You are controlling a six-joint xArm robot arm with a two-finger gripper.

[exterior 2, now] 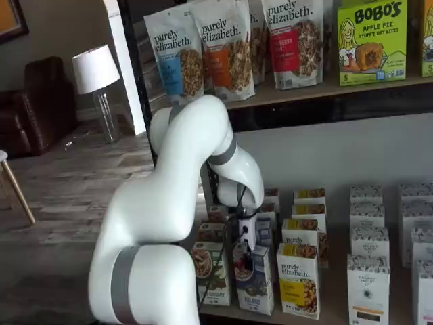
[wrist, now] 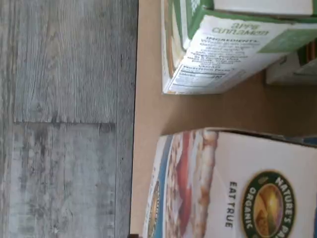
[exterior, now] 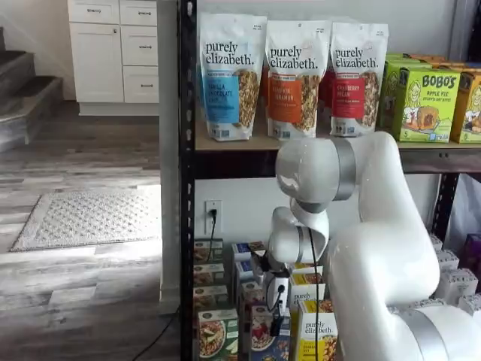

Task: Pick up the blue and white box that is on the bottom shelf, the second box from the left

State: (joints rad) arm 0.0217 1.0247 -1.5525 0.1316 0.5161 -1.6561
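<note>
Since the blue and white box [exterior 2: 256, 284] is light, stiff cardboard standing front-row on the bottom shelf [exterior 2: 325, 315], beside a green-and-white box [exterior 2: 211, 271], the hand [exterior 2: 247, 256], open above it, should pinch its narrow sides.

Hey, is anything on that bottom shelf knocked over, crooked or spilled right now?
Nothing stands out. In both shelf views the boxes on the bottom shelf stand upright in tidy rows, including the blue and white box beneath the claw. No spills or crushed boxes show.
</note>
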